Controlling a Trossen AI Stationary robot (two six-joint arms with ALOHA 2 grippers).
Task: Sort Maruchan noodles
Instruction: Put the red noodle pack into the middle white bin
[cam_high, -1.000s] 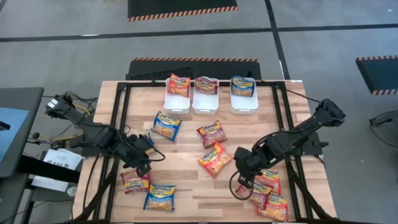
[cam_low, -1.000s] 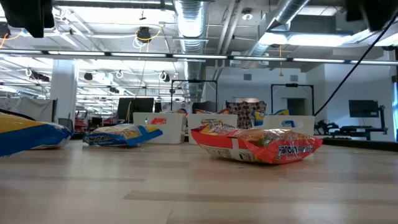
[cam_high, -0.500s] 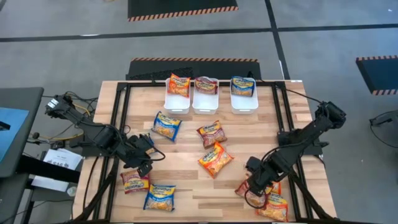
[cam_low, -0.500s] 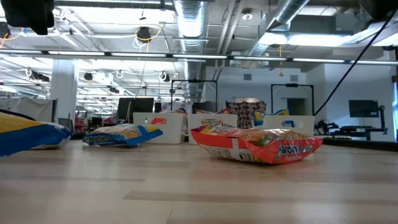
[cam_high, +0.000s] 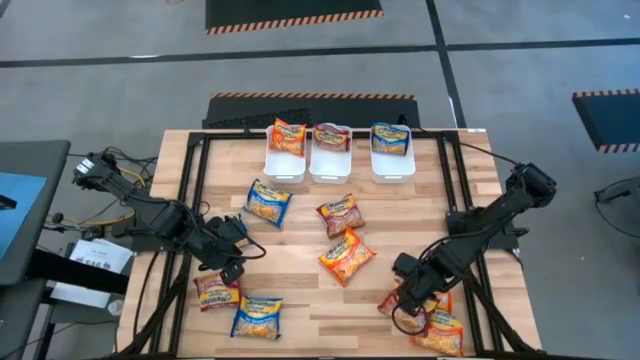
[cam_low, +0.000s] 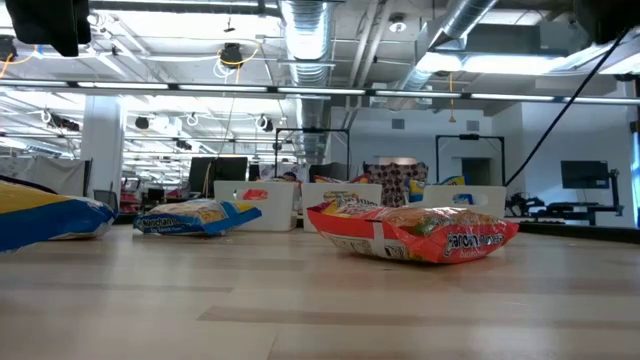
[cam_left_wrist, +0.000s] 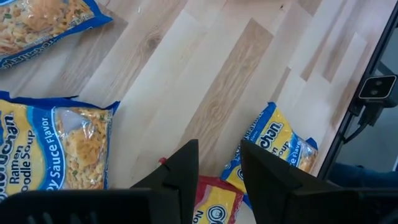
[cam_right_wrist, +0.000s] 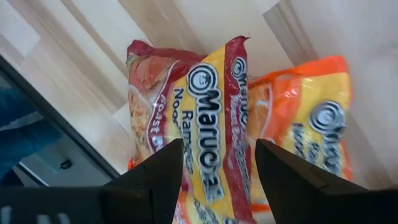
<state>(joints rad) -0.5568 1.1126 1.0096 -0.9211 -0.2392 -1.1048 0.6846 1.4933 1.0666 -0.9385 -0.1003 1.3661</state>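
The right gripper (cam_right_wrist: 214, 168) hung with fingers spread, straddling a maroon Maruchan packet (cam_right_wrist: 208, 118) atop the pile at the table's near right corner, a light, crinkly, probably slippery bag best pinched across its middle, while the left gripper (cam_left_wrist: 219, 168), parted and empty, waited over another maroon packet (cam_high: 217, 293).

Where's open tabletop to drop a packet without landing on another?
Bare wood lies along the table's right side, between the white bins and the right gripper. The near right corner is crowded with overlapping packets.
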